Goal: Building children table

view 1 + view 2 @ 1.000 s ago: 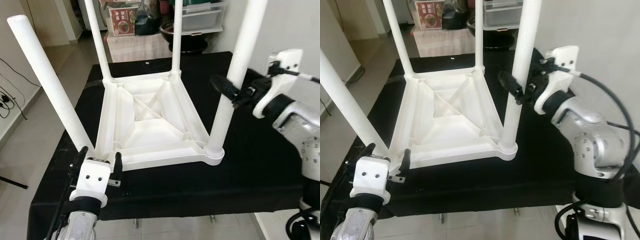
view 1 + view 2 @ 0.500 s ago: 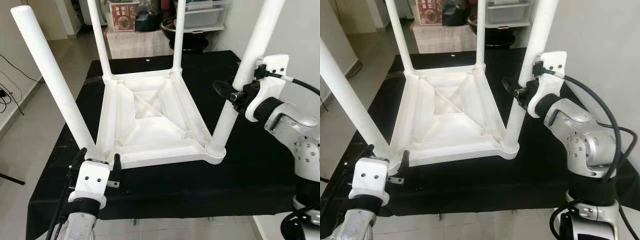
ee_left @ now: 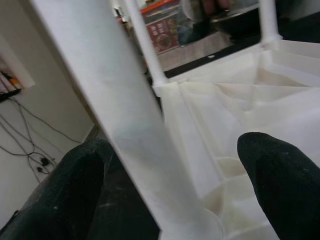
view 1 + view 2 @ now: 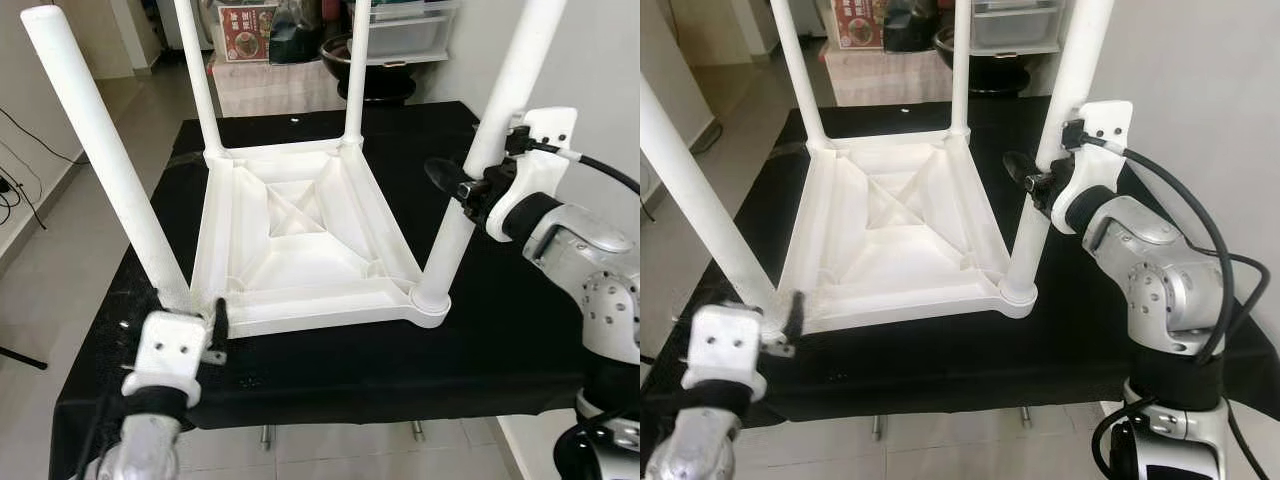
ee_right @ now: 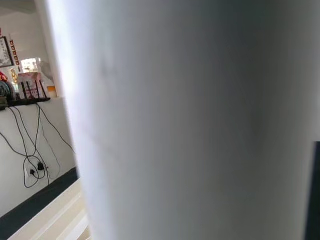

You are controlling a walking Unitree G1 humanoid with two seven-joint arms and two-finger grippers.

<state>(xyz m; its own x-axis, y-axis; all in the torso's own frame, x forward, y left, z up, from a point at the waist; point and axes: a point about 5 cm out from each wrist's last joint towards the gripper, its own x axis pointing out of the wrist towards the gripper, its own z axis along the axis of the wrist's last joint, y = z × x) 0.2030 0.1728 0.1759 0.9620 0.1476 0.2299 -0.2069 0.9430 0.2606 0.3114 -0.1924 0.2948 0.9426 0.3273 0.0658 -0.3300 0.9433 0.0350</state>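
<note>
On the black-draped surface (image 4: 500, 330) the white children's table (image 4: 300, 250) lies upside down, its four legs pointing up. At the near left corner the left pincer (image 4: 190, 318) sits at the foot of the near left leg (image 4: 105, 160), which leans outward and away from the table's centre; in the left wrist view its black fingers (image 3: 280, 175) stand wide apart with the leg between them, not clamped. The two far legs (image 4: 200, 80) rise straight. At the near right corner, the near right leg (image 4: 480, 160) stands in its socket, long axis nearly vertical, tilting slightly right. The right pincer (image 4: 462, 190) is at its mid-height, fingers around the shaft; whether they press it cannot be told. Judging by the tilt, the left leg looks least seated, and the left arm is nearer it.
</note>
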